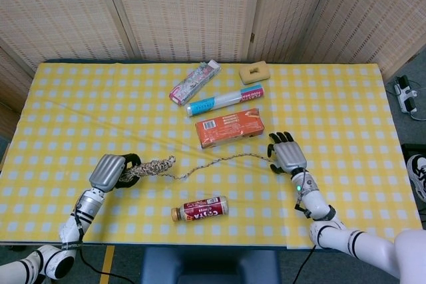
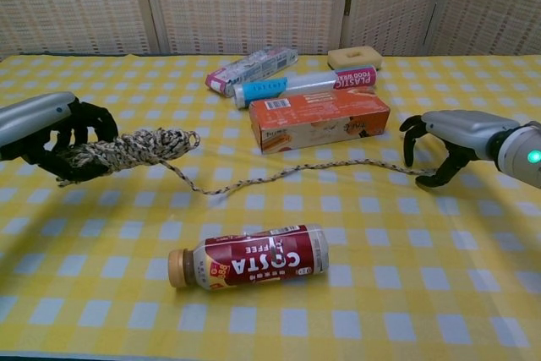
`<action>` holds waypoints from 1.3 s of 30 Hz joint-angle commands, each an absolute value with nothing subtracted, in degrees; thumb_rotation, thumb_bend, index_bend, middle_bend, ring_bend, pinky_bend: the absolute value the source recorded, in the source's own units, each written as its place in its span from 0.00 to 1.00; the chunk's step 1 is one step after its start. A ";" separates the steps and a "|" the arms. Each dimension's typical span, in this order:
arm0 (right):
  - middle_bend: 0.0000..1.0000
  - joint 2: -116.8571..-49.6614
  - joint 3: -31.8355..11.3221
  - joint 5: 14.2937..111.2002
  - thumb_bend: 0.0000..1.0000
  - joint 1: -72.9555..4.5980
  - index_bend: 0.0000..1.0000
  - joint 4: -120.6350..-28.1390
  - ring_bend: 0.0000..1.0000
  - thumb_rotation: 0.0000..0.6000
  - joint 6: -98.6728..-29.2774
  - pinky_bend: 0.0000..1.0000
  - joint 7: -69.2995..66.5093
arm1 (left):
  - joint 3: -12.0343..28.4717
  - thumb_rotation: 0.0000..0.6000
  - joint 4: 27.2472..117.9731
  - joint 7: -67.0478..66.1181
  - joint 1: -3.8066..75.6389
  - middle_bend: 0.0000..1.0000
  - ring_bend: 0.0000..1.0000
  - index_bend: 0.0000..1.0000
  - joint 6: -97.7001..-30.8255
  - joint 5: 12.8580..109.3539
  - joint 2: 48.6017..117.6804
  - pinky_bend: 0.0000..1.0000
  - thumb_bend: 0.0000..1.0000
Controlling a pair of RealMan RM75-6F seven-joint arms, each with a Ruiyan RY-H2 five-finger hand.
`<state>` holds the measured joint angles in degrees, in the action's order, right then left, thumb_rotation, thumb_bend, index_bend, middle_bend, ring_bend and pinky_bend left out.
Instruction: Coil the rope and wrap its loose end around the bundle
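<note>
The left hand (image 2: 51, 137) grips the coiled rope bundle (image 2: 135, 147) well left of the orange box (image 2: 319, 120), and the loose end (image 2: 397, 168) trails in front of the box. The right hand (image 2: 448, 141) straddles that end, fingers spread and curved, holding nothing. A coffee bottle (image 2: 249, 256) lies on its side nearer than the box, contents hidden by its label.

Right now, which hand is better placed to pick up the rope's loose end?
The right hand: its spread fingers arch over the loose end, while the left hand grips the coiled bundle.

On the yellow checked worktop (image 1: 80, 111), the braided rope (image 1: 200, 164) runs between the left hand (image 1: 110, 172) and right hand (image 1: 286, 154), in front of the orange cardboard box (image 1: 229, 128) and behind the lying red coffee bottle (image 1: 200, 209).
</note>
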<state>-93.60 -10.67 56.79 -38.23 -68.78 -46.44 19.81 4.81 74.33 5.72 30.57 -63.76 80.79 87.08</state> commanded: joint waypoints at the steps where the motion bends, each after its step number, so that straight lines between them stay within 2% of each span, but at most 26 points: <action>1: 0.14 -93.88 -10.60 56.59 0.39 -38.44 0.49 -68.43 0.07 1.00 -46.32 0.00 19.74 | 4.84 1.00 74.26 5.77 30.55 0.72 0.65 0.77 -63.70 80.74 87.09 0.72 0.65; 33: 0.21 -96.26 -9.85 53.97 0.52 -40.24 0.58 -65.92 0.09 1.00 -46.54 0.00 21.84 | 5.29 1.00 72.87 6.81 30.40 0.72 0.65 0.77 -63.41 80.72 87.32 0.72 0.65; 39: 0.23 -94.65 -9.51 56.61 0.55 -39.40 0.62 -68.72 0.09 1.00 -48.96 0.00 20.70 | 6.30 1.00 74.62 7.99 30.75 0.72 0.65 0.77 -63.60 80.55 86.43 0.72 0.65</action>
